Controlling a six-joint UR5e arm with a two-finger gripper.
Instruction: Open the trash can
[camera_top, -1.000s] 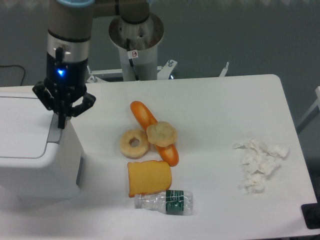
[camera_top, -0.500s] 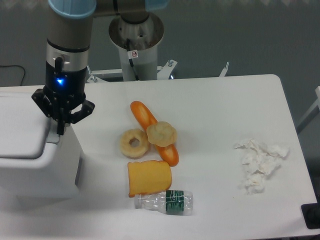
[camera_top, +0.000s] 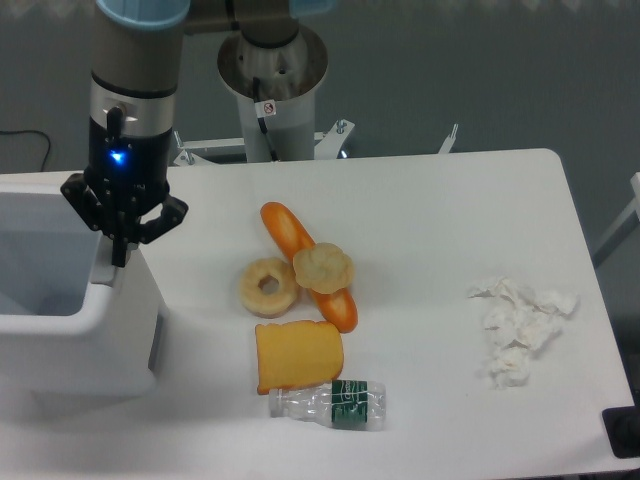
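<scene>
The trash can stands at the table's left edge, partly cut off by the frame. Its top shows an open cavity with pale inner walls; nothing can be made out inside it. The gripper hangs over the can's right rim, its dark fingers drawn together to a narrow point that touches or nearly touches the rim; whether they pinch anything cannot be told. To the right lie a bagel, a long orange bread roll with a pale round biscuit on it, a slice of yellow toast, and a plastic bottle on its side. Far right sits crumpled white tissue.
</scene>
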